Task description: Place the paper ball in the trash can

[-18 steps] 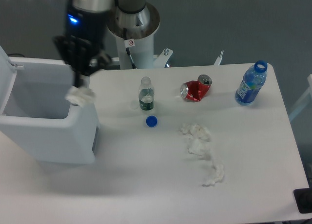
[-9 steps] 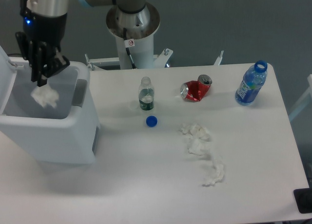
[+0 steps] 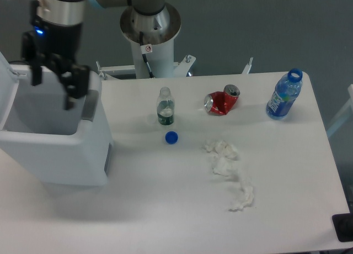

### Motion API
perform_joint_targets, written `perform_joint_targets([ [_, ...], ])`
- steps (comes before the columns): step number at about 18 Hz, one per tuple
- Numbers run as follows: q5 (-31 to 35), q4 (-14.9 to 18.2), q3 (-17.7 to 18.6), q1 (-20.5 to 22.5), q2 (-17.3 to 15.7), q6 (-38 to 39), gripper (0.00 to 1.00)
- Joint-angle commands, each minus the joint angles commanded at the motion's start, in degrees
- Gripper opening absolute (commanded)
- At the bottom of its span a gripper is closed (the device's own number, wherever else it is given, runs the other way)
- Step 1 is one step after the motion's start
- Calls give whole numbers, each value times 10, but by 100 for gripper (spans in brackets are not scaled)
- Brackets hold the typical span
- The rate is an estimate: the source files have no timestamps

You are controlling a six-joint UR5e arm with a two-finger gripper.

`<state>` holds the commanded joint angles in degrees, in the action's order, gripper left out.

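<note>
The trash can [image 3: 66,154] is a large white bin at the left of the table, its lid tipped open at the far left and a grey panel [image 3: 89,104] on its right rim. My gripper [image 3: 53,88] hangs over the bin's opening with its black fingers spread wide and nothing between them. The paper ball does not show; the inside of the bin looks bare where I can see it. Several crumpled white paper pieces [image 3: 229,168] lie on the table right of centre.
A small clear bottle [image 3: 165,107] stands mid-table with a blue cap [image 3: 171,137] in front of it. A crushed red can [image 3: 222,101] lies behind the paper. A blue water bottle [image 3: 284,95] stands at the back right. The arm's base [image 3: 150,30] rises behind the table.
The gripper carried the paper ball left over the bin, then opened. The ball has left the fingers and is out of sight.
</note>
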<state>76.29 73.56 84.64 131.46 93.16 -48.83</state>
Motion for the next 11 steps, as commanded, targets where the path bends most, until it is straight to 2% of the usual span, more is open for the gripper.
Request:
perform_joint_targets([
  [3,10,4,16,69,1,-81,100],
  [6,95,8,32,92,18,-118,100],
  [11,101,-23,17,143,102,-197,100],
])
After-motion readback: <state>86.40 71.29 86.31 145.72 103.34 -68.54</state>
